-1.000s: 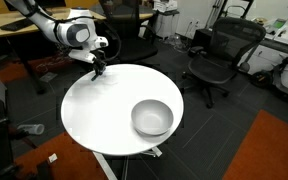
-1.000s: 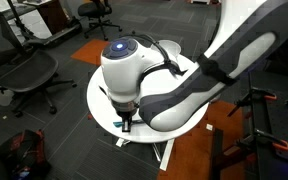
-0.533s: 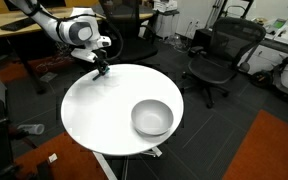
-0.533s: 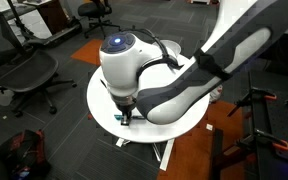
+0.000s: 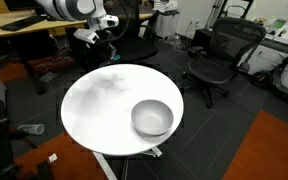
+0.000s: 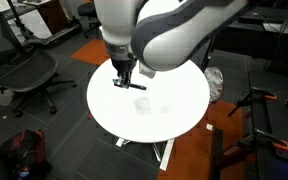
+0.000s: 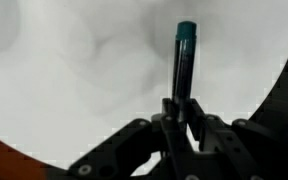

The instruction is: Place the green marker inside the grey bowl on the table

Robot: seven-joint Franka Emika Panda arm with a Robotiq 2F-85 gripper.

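My gripper (image 7: 181, 118) is shut on the green marker (image 7: 183, 62), a thin dark stick with a teal end that points away from the wrist camera. In both exterior views the gripper (image 5: 111, 52) (image 6: 125, 80) hangs well above the round white table (image 5: 94, 110) near its edge, with the marker (image 6: 130, 85) lying crosswise between the fingers. The grey bowl (image 5: 152, 117) stands on the table at the opposite side from the gripper. The bowl does not show in the wrist view, and the arm hides it in an exterior view.
Black office chairs (image 5: 219, 55) stand around the table, one (image 6: 29, 72) close to its edge. Wooden desks (image 5: 29, 27) lie behind the arm. Red floor mat (image 5: 274, 150) lies beside the table base.
The gripper has risen from the table surface with the marker in it and now hangs high above the table's edge.
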